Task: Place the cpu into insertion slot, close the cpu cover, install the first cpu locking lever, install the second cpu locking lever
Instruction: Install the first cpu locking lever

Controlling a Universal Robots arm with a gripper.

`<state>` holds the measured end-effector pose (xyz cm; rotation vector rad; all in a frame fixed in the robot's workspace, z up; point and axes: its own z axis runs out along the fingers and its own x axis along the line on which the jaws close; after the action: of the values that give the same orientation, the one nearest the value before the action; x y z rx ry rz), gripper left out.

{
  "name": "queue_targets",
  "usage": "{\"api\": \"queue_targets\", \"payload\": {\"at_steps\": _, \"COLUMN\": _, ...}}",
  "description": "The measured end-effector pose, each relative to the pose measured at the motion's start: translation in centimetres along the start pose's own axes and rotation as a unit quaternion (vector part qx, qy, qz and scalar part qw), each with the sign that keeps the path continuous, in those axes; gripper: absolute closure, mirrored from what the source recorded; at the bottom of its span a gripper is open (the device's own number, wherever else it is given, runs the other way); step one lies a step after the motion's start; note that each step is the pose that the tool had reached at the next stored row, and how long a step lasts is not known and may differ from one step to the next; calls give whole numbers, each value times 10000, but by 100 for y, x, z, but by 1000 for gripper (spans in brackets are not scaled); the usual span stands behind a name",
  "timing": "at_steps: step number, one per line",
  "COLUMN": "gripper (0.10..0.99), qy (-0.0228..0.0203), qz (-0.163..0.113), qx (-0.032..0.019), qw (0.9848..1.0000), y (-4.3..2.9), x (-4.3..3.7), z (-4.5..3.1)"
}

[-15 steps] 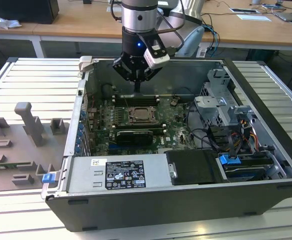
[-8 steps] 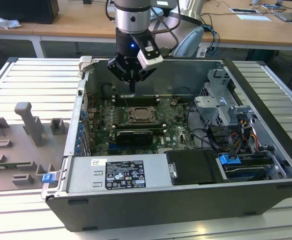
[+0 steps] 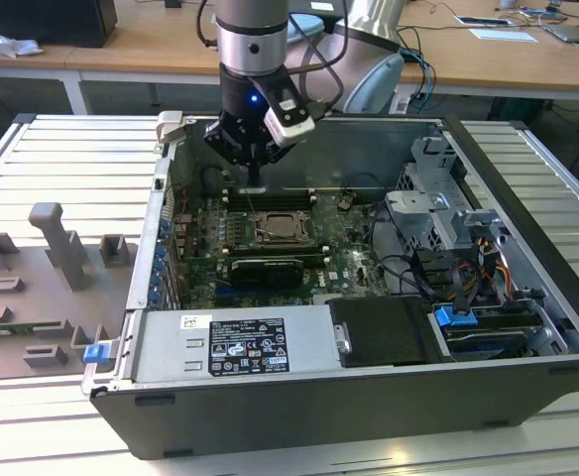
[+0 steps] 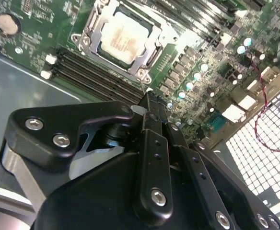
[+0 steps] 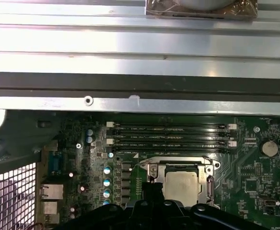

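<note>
1. The gripper (image 3: 255,177) hangs low inside the open case (image 3: 527,198), just above the memory slots (image 5: 169,136) and just beside the slot (image 5: 141,162), touching nothing.
2. Its fingers (image 4: 147,108) are pressed together into one narrow tip, and nothing is held between them.
3. The cpu (image 4: 125,38) is seated flat in the slot, near the middle of the motherboard (image 3: 349,253), and the cover (image 5: 178,166) appears to be lowered around it.
4. The step in hand is judged to be a locking lever. Whether either lever is latched cannot be told.
5. For this step the closed tip is best used as a pusher. It should be brought onto the lever's free end, not onto the cover or the cpu.
6. Pressure is best applied slowly, downward and then sideways under the catch, so that the thin wire does not slip off the tip.
7. The memory slots and the small capacitors (image 4: 197,76) beside the slot should be kept clear of the fingers.
8. The cpu is seen as a small flat square with a pale silvery-beige metal top, framed by the silvery cover through its window.
9. It lies level and square to the frame, with no corner seen raised.
</note>
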<state>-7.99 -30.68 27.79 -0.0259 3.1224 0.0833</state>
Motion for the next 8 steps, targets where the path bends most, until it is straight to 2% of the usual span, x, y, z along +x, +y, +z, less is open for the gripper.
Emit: {"api": "queue_targets", "payload": {"at_steps": 8, "gripper": 980, "qy": 0, "qz": 0, "qx": -1, "qw": 10000, "y": -42, "x": 23, "z": 9}}
